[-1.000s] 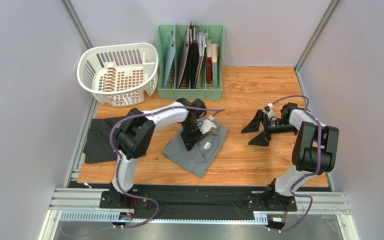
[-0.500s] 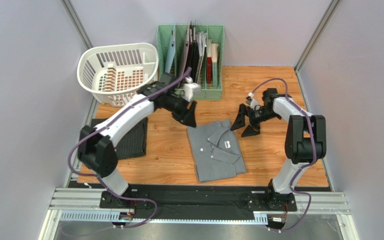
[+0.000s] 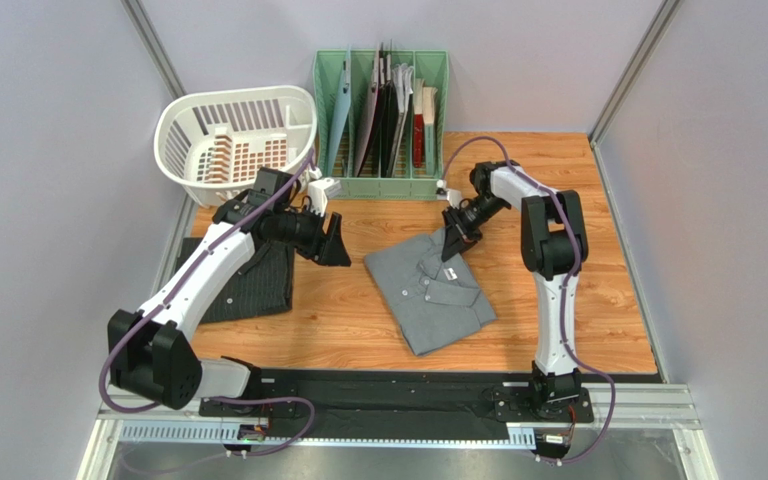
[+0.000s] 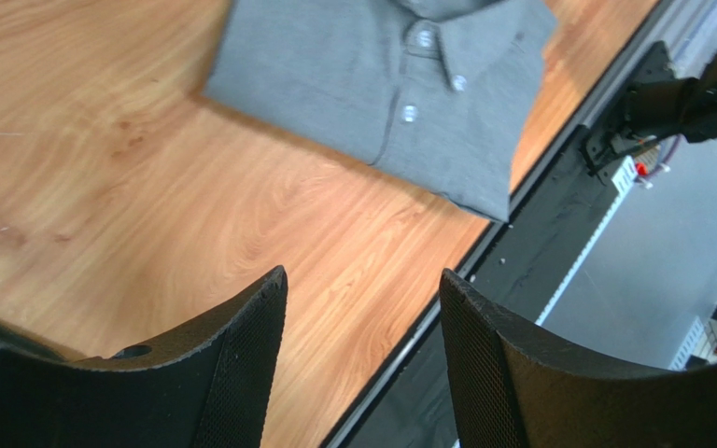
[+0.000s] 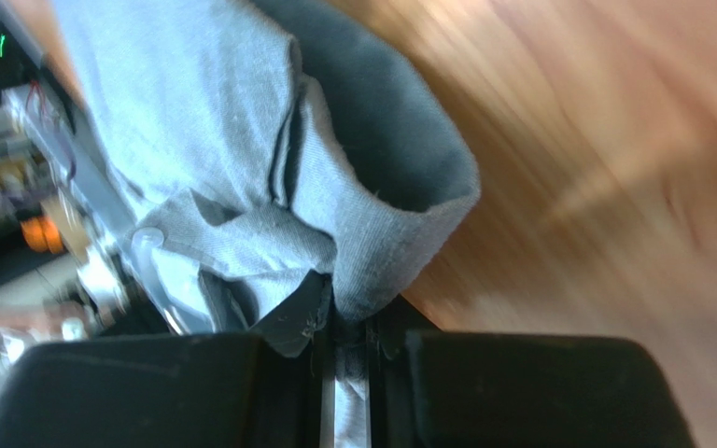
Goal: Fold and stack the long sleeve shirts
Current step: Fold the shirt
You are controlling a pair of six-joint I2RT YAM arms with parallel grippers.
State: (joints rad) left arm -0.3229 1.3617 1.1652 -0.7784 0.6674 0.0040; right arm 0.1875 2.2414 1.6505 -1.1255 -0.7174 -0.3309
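Note:
The folded grey shirt [image 3: 430, 287] lies flat at the table's middle, collar toward the right; it also shows at the top of the left wrist view [image 4: 381, 84]. My right gripper [image 3: 455, 240] is shut on the grey shirt [image 5: 334, 215] at its back right corner by the collar, cloth pinched between the jaws. The dark pinstriped shirt [image 3: 258, 285] lies folded at the left edge, partly under my left arm. My left gripper [image 3: 334, 248] hangs open and empty between the two shirts, its fingers [image 4: 241, 345] apart over bare wood.
A white laundry basket [image 3: 238, 145] stands at the back left. A green file rack [image 3: 383, 115] with books stands at the back middle. Grey walls close both sides. A black rail [image 3: 398, 390] runs along the near edge.
My left gripper rose off the grey shirt, opened and swung left toward the dark shirt. My right gripper moved left onto the grey shirt's collar corner and shut on it.

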